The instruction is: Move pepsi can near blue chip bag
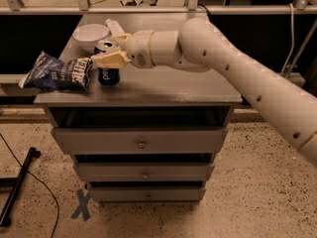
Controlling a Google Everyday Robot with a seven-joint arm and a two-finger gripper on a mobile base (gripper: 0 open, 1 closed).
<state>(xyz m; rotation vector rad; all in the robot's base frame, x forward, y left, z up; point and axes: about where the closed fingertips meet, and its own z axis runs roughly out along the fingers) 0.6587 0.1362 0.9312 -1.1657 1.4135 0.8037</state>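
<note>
The pepsi can (pixel 108 75) stands upright on the grey cabinet top (pixel 168 86), near its left front. Its left side is close against the blue chip bag (pixel 58 72), which lies crinkled at the left edge and hangs a little over it. My gripper (pixel 104 48) comes in from the right at the end of the white arm (pixel 208 46). It is opening around the can's upper part, one finger (pixel 112 59) in front of the can and the other behind it. The can's silver top shows between them.
A white bowl (pixel 90 33) sits at the back left of the cabinet top, with a white plastic bottle (pixel 114 27) lying beside it. The cabinet has three drawers (pixel 141 143) below. A black stand leg (pixel 17 187) and a blue X mark (pixel 81 204) are on the floor.
</note>
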